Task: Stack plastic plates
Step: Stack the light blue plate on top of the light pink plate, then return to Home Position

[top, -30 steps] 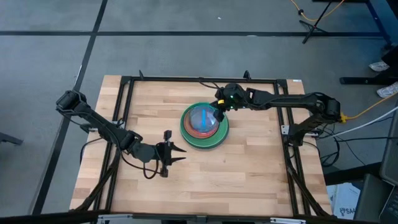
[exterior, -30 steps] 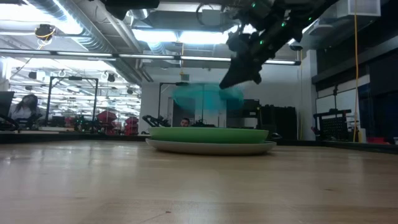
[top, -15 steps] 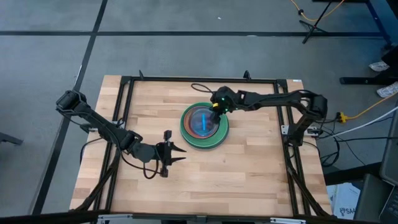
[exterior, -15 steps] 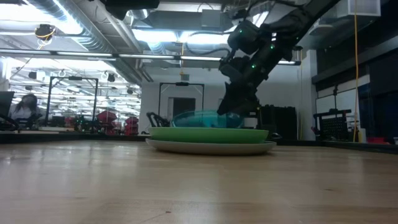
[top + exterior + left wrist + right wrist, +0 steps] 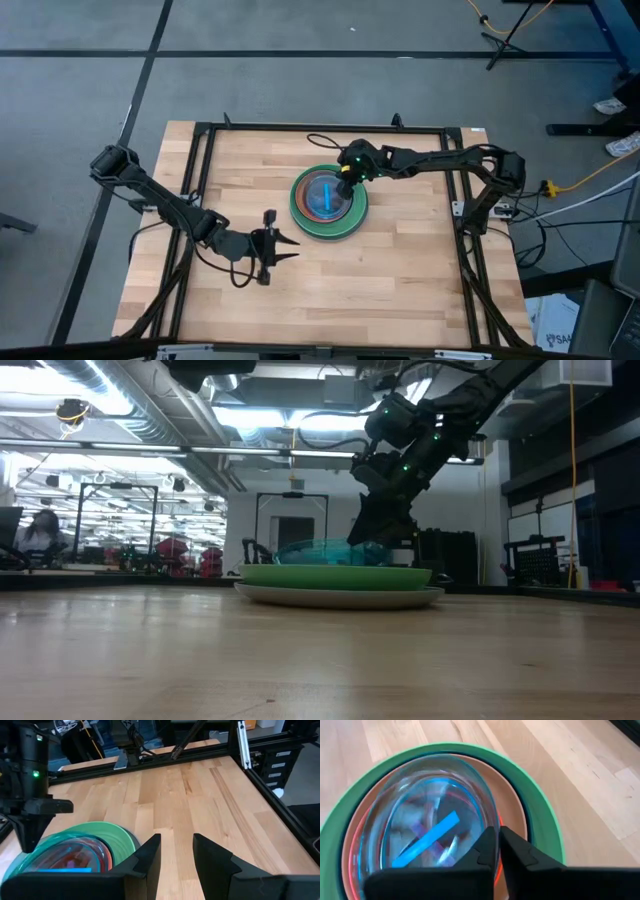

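Note:
The plates stand in one stack (image 5: pixel 328 203) at the table's middle. A large grey plate (image 5: pixel 340 598) is at the bottom, and a light green one (image 5: pixel 542 825) rests on it. Inside lie a dark teal ring (image 5: pixel 528 827), a brown plate (image 5: pixel 512 795) and an orange-red rim (image 5: pixel 351 857). The translucent blue plate (image 5: pixel 430 810) lies on top. My right gripper (image 5: pixel 498 845) is shut on the blue plate at the stack's far right side. My left gripper (image 5: pixel 176 855) is open and empty, near the table's front left (image 5: pixel 285 247). My right gripper pinches the translucent blue plate's rim (image 5: pixel 491 822) between its two fingers, on the plate's far right side (image 5: pixel 344 185). The fingers come from above, slanting in from the table's far right. The plate lies in the stack, about level, on the plates below it.
A dark metal frame (image 5: pixel 200 135) runs around the wooden table top. Bare wood lies in front of the stack (image 5: pixel 350 280) and to its left. My right arm (image 5: pixel 440 158) reaches in from the right edge.
My right gripper has gone down and a little toward the table's left with the blue plate. The plate hung above the stack a second ago and now lies on top of it. The gripper has kept its hold on the rim.

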Robot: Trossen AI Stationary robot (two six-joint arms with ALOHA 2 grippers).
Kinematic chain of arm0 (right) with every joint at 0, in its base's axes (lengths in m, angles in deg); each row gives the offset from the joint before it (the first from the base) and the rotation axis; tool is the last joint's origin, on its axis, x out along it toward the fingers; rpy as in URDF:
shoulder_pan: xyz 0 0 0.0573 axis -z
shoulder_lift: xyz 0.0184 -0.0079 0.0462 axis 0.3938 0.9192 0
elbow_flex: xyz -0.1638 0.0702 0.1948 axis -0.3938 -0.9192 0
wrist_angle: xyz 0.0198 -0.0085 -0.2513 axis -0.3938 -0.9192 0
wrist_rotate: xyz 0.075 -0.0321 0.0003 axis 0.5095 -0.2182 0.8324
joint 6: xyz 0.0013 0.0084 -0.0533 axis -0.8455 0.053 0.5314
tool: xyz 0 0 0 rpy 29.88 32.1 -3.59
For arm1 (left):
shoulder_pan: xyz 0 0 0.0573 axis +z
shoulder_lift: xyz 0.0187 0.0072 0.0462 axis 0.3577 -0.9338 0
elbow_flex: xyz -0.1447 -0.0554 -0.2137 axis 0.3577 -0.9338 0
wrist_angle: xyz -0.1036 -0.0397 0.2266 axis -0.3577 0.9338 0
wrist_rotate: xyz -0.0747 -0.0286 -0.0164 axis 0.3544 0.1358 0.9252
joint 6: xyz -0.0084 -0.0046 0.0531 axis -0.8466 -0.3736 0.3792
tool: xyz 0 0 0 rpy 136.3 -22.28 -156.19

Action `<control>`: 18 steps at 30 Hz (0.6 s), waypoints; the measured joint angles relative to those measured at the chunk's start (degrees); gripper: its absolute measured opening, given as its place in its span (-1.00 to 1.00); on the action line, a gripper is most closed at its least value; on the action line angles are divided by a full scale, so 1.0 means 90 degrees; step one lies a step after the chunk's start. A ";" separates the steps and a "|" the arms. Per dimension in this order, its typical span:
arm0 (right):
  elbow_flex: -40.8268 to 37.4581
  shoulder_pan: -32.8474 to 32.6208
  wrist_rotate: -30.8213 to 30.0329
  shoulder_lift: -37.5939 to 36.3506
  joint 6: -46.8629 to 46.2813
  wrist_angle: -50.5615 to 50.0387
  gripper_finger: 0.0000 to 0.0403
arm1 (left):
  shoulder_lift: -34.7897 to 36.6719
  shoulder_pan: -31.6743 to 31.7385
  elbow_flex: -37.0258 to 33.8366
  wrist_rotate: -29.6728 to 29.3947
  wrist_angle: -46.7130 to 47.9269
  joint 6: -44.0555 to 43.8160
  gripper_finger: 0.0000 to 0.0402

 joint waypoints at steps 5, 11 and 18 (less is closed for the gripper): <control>0.0000 0.0000 0.0000 0.0000 0.0066 -0.0059 -0.65 | 0.0000 0.0002 0.0000 0.0056 0.0000 0.0027 -0.47; 0.0115 0.0000 -0.0003 -0.0280 0.0309 -0.0521 -0.44 | 0.0000 0.0005 0.0000 0.0069 0.0004 0.0029 -0.47; 0.0279 -0.0118 -0.0196 -0.1276 0.0643 -0.1437 -0.41 | 0.0000 0.0088 0.0000 0.0077 0.0004 0.0022 -0.47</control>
